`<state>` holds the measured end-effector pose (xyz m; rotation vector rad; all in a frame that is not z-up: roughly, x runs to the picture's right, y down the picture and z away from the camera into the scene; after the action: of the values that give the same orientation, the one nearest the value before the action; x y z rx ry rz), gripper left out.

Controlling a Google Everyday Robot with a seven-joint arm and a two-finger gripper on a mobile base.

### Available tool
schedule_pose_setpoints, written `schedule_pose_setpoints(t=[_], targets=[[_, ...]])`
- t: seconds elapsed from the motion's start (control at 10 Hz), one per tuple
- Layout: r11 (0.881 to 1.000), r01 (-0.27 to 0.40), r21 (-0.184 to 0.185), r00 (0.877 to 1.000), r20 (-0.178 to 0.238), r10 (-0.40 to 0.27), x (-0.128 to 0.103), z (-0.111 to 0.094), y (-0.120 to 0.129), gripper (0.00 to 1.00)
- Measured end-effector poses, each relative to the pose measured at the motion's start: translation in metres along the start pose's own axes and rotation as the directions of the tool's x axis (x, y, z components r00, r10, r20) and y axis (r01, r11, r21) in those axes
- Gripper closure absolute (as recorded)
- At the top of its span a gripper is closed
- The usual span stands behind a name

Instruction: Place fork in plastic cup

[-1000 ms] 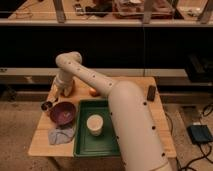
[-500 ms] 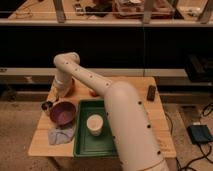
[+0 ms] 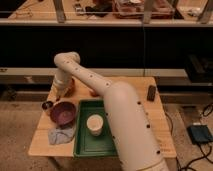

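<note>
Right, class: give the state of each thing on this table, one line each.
Gripper: low over the far left part of the table, behind the metal cup.
Reddish bowl: upright, on the table.
White cup: upright, in the green tray.
Metal cup: upright, left of the bowl.
Cloth: crumpled, in front of the bowl.

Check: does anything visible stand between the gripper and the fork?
Cannot settle it: no fork is discernible. The gripper hangs over the table near the small metal cup and reddish bowl; the arm hides the surface behind it.
</note>
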<state>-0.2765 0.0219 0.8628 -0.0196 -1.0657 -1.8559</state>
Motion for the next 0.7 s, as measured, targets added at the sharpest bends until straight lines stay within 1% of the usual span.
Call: schedule_pose_setpoints(t=[0.1, 0.4, 0.5, 0.6, 0.7], targets=[[1.000, 0.012, 0.013, 1.000, -0.012, -0.012, 0.002, -0.014, -0.004, 1.00], [0.998, 0.060, 0.010, 0.997, -0.055, -0.059, 0.010, -0.060, -0.025, 1.00], [0.997, 0.079, 0.013, 0.994, -0.075, -0.078, 0.013, -0.085, -0.033, 1.00], [0.996, 0.086, 0.013, 0.992, -0.096, -0.084, 0.016, -0.103, -0.036, 1.00], [0.997, 0.080, 0.011, 0.990, -0.121, -0.078, 0.019, -0.121, -0.032, 1.00]])
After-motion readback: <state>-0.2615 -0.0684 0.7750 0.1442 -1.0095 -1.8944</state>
